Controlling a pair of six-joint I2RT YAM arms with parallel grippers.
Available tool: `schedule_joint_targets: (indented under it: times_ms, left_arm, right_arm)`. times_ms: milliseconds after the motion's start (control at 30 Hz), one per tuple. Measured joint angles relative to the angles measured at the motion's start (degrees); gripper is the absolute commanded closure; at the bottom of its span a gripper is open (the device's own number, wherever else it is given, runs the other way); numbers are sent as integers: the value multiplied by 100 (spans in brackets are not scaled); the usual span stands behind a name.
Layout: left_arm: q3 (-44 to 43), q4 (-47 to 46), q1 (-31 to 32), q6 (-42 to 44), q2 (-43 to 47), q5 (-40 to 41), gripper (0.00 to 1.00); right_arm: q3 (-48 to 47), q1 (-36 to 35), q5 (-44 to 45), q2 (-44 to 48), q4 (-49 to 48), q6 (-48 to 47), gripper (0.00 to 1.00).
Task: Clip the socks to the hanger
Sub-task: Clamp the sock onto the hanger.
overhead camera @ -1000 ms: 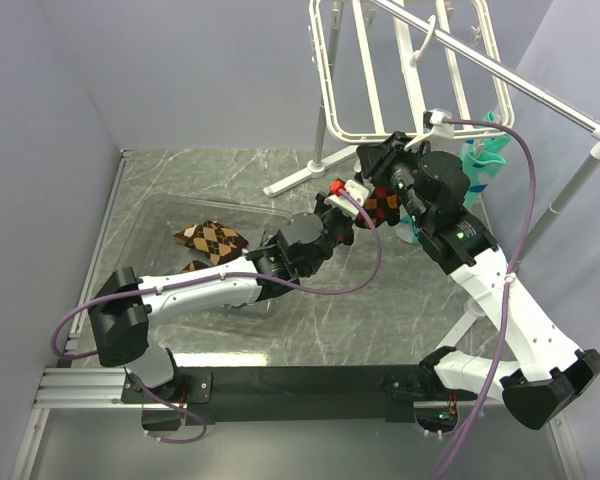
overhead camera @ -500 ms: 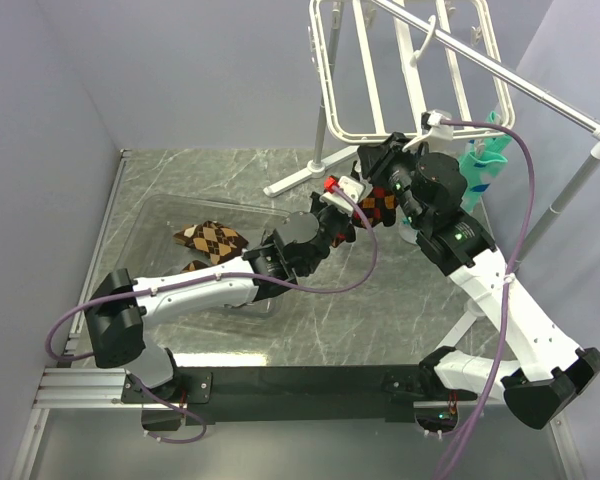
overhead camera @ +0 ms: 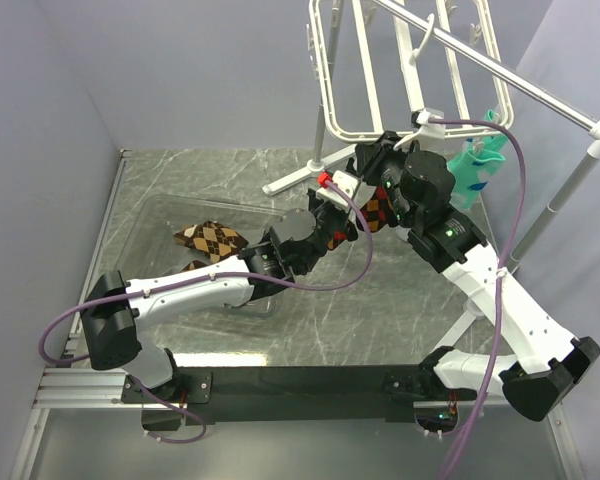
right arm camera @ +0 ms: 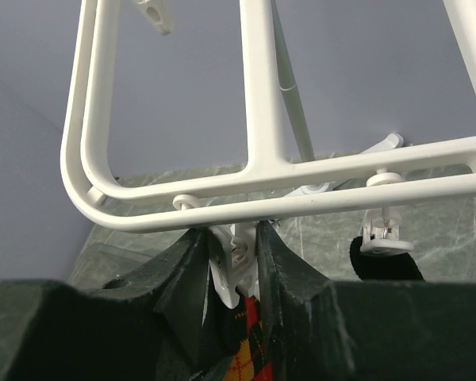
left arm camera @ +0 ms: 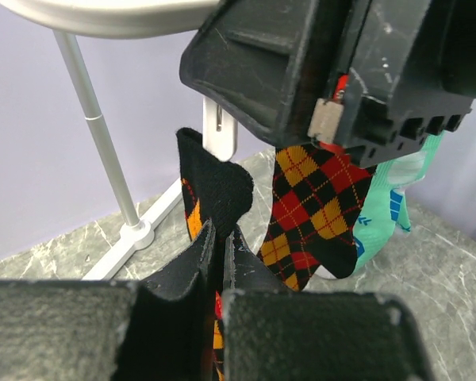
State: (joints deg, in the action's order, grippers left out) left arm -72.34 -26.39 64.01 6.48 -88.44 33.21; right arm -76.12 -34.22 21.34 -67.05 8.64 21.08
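The white hanger point(overhead camera: 330, 90) hangs from the pole at the back. My right gripper point(right arm camera: 234, 238) is shut on a white clip point(right arm camera: 239, 252) under the hanger's lower rim point(right arm camera: 254, 194). An argyle sock point(left arm camera: 313, 210) hangs below that clip, between the fingers. My left gripper point(left arm camera: 220, 232) is shut on a second argyle sock point(left arm camera: 214, 186), whose black cuff stands just under the neighbouring clip point(right arm camera: 385, 230). In the top view the left gripper point(overhead camera: 348, 222) sits just below the right one point(overhead camera: 372, 160). A mint-green sock point(overhead camera: 477, 165) hangs at the right.
Two more argyle socks point(overhead camera: 210, 238) lie in a shallow clear tray point(overhead camera: 150, 215) on the marble table. The silver pole stand point(overhead camera: 540, 95) crosses the back right, and its white foot point(overhead camera: 300, 178) rests on the table behind the grippers. Purple walls close in on both sides.
The left gripper has shifted a little up toward the hanger's rim, carrying its sock along. Neither grip has changed.
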Motion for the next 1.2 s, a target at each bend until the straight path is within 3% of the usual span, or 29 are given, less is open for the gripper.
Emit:
schedule_joint_targets:
  times_ms: [1200]
  left_arm:
    - [-385,-50,20,-109,-219,-44,99]
  right_arm:
    - [-26,-15,103,-50,-96,501,100]
